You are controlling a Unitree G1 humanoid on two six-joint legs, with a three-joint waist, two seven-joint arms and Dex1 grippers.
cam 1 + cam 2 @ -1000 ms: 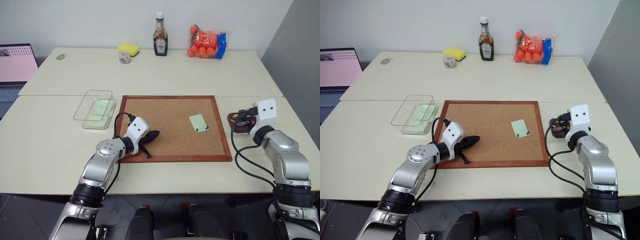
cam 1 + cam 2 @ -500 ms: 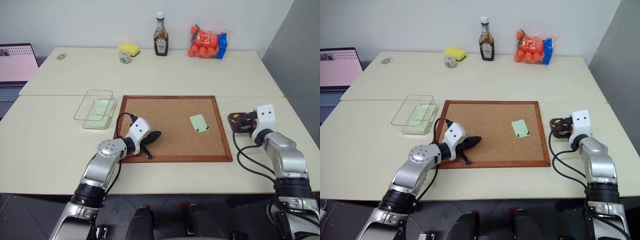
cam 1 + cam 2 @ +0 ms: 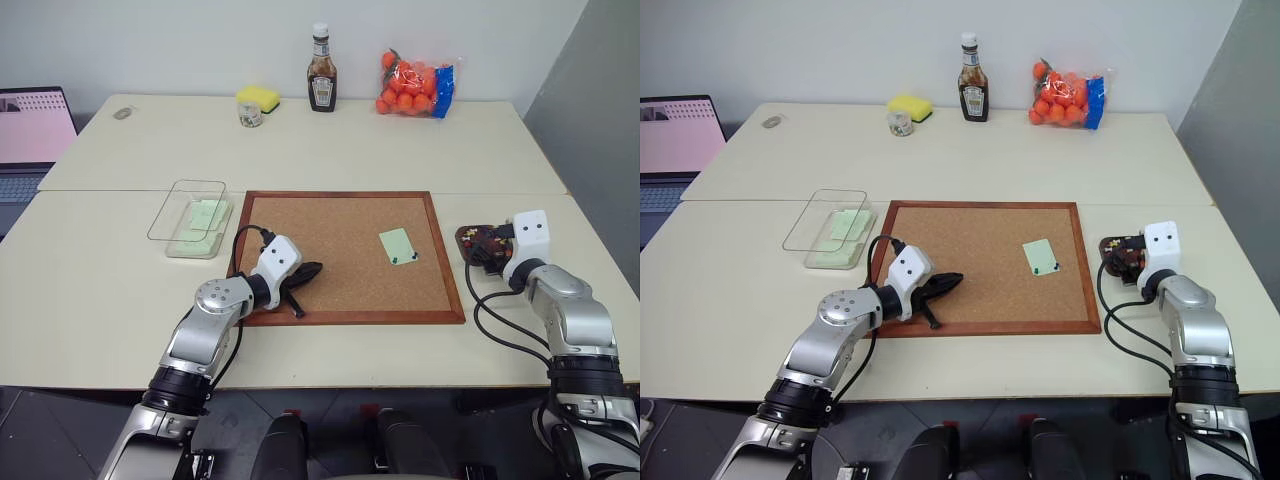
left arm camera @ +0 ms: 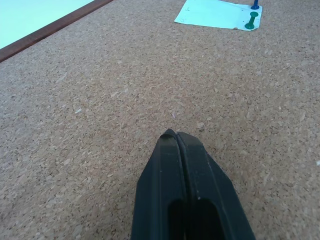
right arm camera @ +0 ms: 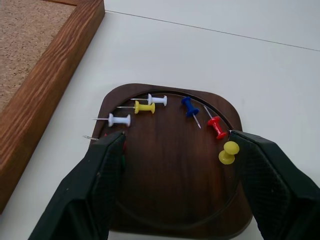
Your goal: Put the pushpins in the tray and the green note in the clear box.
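Note:
The dark red-brown tray (image 5: 170,192) sits on the table just right of the corkboard (image 3: 340,250). Several pushpins (image 5: 148,107) lie in it: white, yellow, blue and red. My right gripper (image 5: 178,139) hangs open right over the tray, one finger on each side, with nothing held. The green note (image 3: 397,245) lies on the board's right part, fixed by a green pin (image 4: 251,20) and a blue pin (image 4: 255,5) at its near edge. My left gripper (image 3: 308,270) is shut and empty, low over the board's near left. The clear box (image 3: 193,218) holds pale green slips.
At the table's back stand a brown sauce bottle (image 3: 321,83), a yellow sponge (image 3: 258,97) behind a small jar (image 3: 249,115), and a bag of oranges (image 3: 412,85). A laptop (image 3: 30,135) sits at the far left. The board's wooden frame (image 5: 45,95) runs beside the tray.
My right gripper sank a little towards the tray and went from shut to open. The left arm has kept still.

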